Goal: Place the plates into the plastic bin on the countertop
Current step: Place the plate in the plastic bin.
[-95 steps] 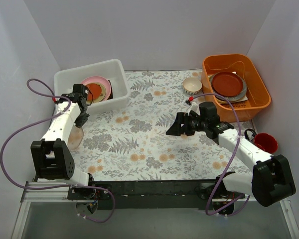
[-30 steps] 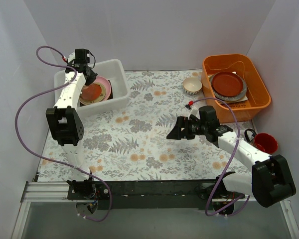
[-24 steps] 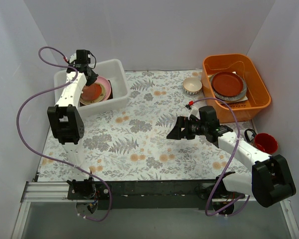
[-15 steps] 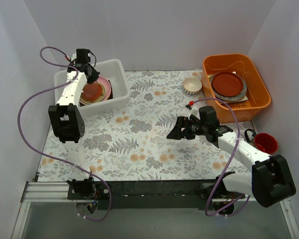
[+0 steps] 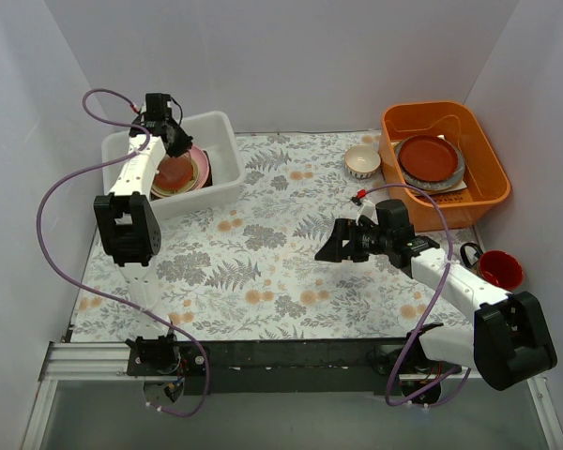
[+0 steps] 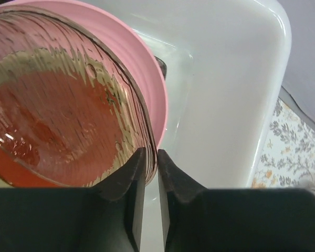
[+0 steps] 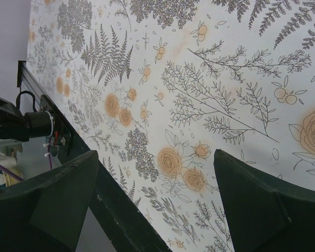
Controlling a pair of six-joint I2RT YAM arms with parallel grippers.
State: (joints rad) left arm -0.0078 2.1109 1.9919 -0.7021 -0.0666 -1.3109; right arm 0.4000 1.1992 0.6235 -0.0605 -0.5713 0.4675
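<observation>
Countertop (image 5: 263,272) has no loose plates on the open cloth. The plastic bin (image 5: 227,131) sits at its far-left corner, and the task's dishes are already inside it. The stack in the bin shows a pink plate (image 6: 142,68) and a red-orange saucer (image 5: 174,172) closer to the middle. A clear ribbed plate (image 6: 58,105) lies over both, and the saucer's colour shows through it. That clear plate looks like glass, so the likely handling is rigid, fairly heavy for its thickness, slick on the faces, and prone to chipping if it drops onto the ceramics below. The rim is the only practical place to hold it, and the ribs there should give the pads some bite. A thin edge pinch can let the plate pivot, so it probably needs lowering nearly flat before release. Left gripper (image 6: 151,163) is down inside the bin with its 2 fingers (image 6: 134,184) almost together, pinching that clear rim at the far edge. The wrist view does not show whether the plate's near side is resting on the stack yet. Right gripper (image 5: 333,246) hangs above the cloth at centre-right with its jaws spread wide, holding and touching nothing.
</observation>
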